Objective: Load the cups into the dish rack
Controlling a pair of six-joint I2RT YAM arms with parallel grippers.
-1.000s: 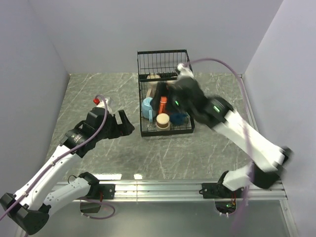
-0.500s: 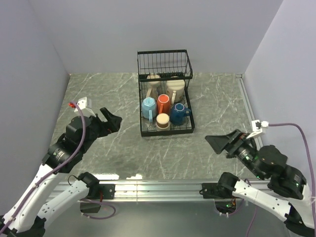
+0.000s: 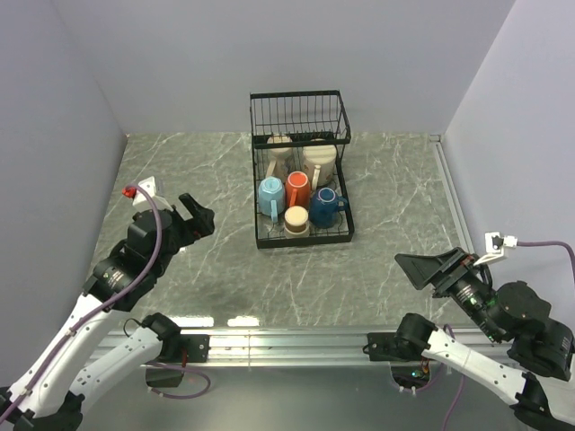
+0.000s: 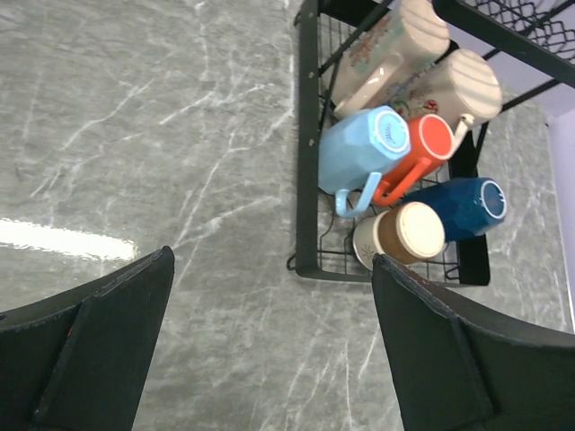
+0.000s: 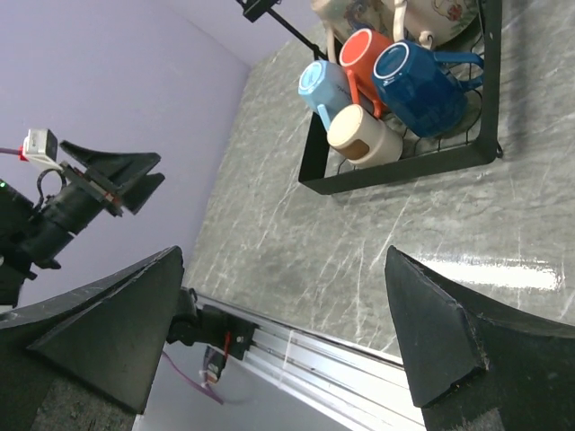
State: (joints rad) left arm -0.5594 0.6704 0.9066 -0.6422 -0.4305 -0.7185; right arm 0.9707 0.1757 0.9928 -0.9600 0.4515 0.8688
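Sitting inside the dish rack point(image 3: 305, 243), 6 cups point(image 3: 297, 190).

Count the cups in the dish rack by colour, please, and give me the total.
Light blue cup: 1
Orange cup: 1
Dark blue cup: 1
Cream patterned cups: 2
Cream-and-tan cup: 1
Total: 6

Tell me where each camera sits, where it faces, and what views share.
Top external: above and behind the bases, looking down on the black wire dish rack; the left arm, left gripper, right arm and right gripper show.
Left wrist: over the grey marble table, facing the rack's left side; own black fingers frame the bottom.
Right wrist: near right, facing the rack; own fingers and the left arm show.
Shared: all see the light blue mug.
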